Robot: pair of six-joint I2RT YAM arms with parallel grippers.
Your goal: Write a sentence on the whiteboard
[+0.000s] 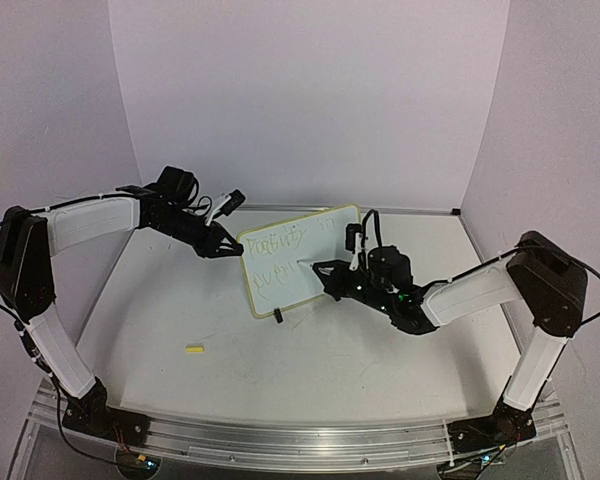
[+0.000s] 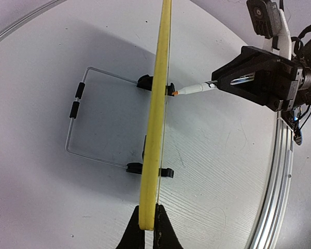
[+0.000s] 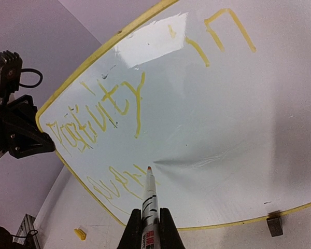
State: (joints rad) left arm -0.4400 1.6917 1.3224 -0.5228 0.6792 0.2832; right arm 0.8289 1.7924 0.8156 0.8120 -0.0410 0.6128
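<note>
The whiteboard (image 1: 310,270) stands tilted at mid-table on small black feet (image 1: 278,314); the left wrist view shows it edge-on as a yellow rim (image 2: 156,129). My left gripper (image 1: 230,247) (image 2: 147,215) is shut on the board's left edge. The sentence (image 1: 278,244) (image 3: 101,111) runs in two lines of yellowish handwriting across the white face (image 3: 223,119). The right gripper (image 1: 330,272) (image 3: 150,218) is shut on a marker pen (image 3: 151,197) (image 2: 194,88). The pen's orange tip sits at the end of the lower line, touching the face or just off it.
A small yellow cap (image 1: 194,349) (image 3: 80,234) lies on the table in front of the board, to the left. Behind the board a wire stand (image 2: 75,124) rests on the table. A metal rail (image 1: 300,440) runs along the near edge.
</note>
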